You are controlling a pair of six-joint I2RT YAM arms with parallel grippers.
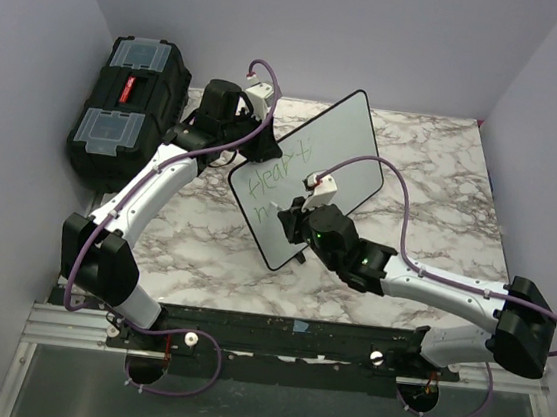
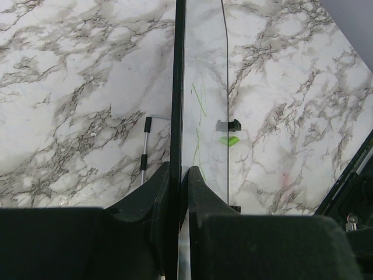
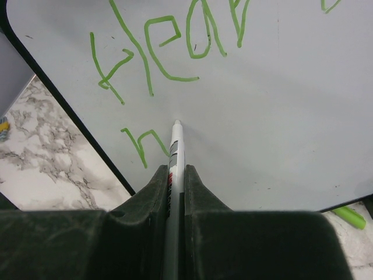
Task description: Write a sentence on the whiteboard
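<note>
The whiteboard [image 1: 341, 145] stands tilted up on its edge in mid-table. My left gripper [image 1: 252, 151] is shut on its left rim. In the left wrist view the board [image 2: 204, 87] is seen edge-on, with the fingers of the left gripper [image 2: 179, 172] pinching its black edge. The sentence [image 1: 274, 179] is green handwriting: one line of letters [image 3: 175, 52] and below it a single "n" [image 3: 140, 143]. My right gripper [image 3: 176, 172] is shut on a white marker [image 3: 176, 143], and the marker's tip touches the board [image 3: 280, 116] just right of the "n".
A black toolbox [image 1: 129, 106] with clear lid compartments sits at the back left. A green marker cap [image 2: 228, 140] lies on the marble table [image 1: 443, 177] beyond the board, also seen at the lower right as the cap [image 3: 349, 216]. A thin silver rod [image 2: 144, 154] lies behind the board.
</note>
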